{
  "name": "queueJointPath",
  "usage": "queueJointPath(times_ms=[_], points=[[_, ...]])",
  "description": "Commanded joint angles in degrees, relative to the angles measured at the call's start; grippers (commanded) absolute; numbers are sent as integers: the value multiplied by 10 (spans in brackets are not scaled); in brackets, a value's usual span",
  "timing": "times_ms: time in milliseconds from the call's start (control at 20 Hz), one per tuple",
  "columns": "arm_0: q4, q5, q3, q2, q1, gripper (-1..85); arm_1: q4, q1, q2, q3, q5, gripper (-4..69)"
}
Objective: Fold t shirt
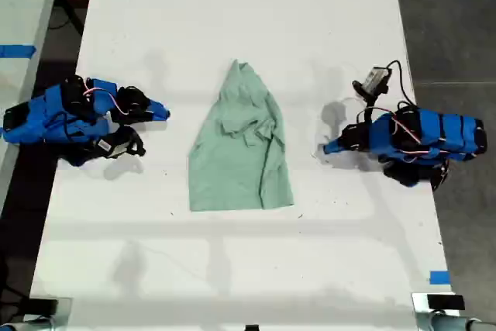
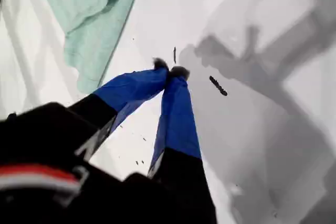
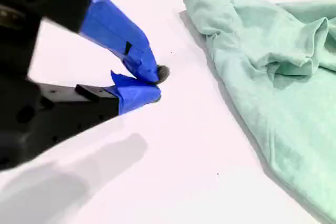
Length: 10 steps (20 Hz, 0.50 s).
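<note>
Hidden: in my first wrist view only one corner of the t shirt (image 2: 86, 30) shows, the rest cut off by the frame; we cannot make out its collar or sleeves among the wrinkles in any view.
T shirt: it lies bunched at the middle of the white table (image 1: 232, 5), narrow end far, wide hem near.
My first gripper (image 1: 327, 147): at the exterior view's right, tips pressed together on nothing, just beside the shirt.
My second gripper (image 1: 163, 112): at the exterior view's left, clenched and empty, apart from the shirt.
Surface: small dark specks, soft arm shadows.
Room: dark floor (image 1: 457, 21) beyond; blue tape (image 1: 439, 277) at the near right.
</note>
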Motion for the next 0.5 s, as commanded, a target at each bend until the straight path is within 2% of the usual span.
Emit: queueJointPath(times_ms=[0,300,450], points=[[-147,84,-45,4,145,-1,4,8,8,44,8,15],[-143,51,-59,-17,150,-1,4,8,8,44,9,15],[-141,4,-156,-240,160,43,4,8,8,44,9,15]])
